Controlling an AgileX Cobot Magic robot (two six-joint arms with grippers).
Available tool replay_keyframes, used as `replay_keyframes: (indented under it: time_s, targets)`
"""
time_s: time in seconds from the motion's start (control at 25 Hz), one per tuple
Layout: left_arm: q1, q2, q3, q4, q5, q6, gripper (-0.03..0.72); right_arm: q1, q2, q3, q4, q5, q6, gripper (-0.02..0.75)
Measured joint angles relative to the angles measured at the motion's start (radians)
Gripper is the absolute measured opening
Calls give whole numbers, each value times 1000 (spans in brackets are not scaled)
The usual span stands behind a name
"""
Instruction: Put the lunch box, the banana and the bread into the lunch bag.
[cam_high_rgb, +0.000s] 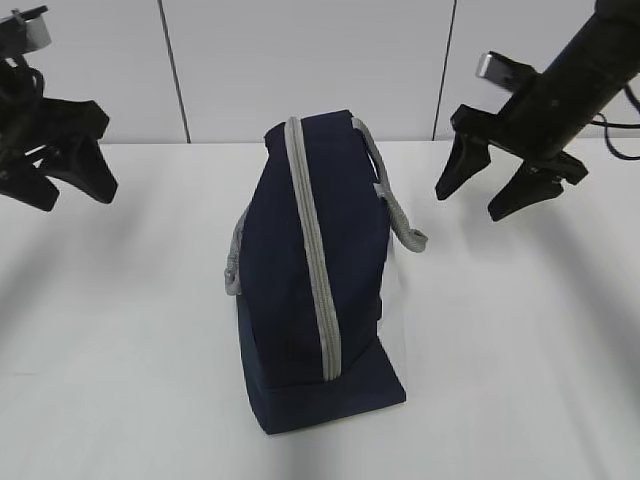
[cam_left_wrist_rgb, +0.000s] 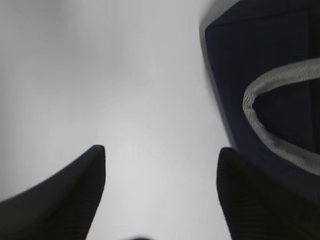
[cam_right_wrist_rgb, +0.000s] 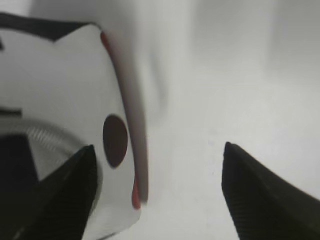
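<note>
**Closed bag between two open grippers**

We see the large navy-blue fabric lunch bag (cam_high_rgb: 310, 270) standing upright in the middle of the white table (cam_high_rgb: 120, 380), its grey zipper (cam_high_rgb: 312, 250) closed along the top ridge and grey strap handles (cam_high_rgb: 395, 200) hanging at both sides. Our left gripper (cam_high_rgb: 62, 178) hovers well left of it, fingers spread wide and empty. Our right gripper (cam_high_rgb: 490, 188) hangs near the bag's right handle, fingers likewise apart, holding nothing.

the lunch bag (cam_high_rgb: 315, 290) stands mid-tabletop (cam_high_rgb: 120, 350) between my left fingers (cam_high_rgb: 95, 170) and my right fingers (cam_high_rgb: 455, 170), both raised clear.
</note>
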Motion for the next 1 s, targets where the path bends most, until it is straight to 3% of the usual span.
replay_keyframes:
  time_s: [0.48, 1.0]
  targets:
    - [0, -290, 223, 56, -39, -30, 442, 0, -634, 560, -108, -186, -23, 576]
    - [0, -712, 517, 106, -18, -52, 438, 0, -1208, 919, -168, -161, -25, 575]
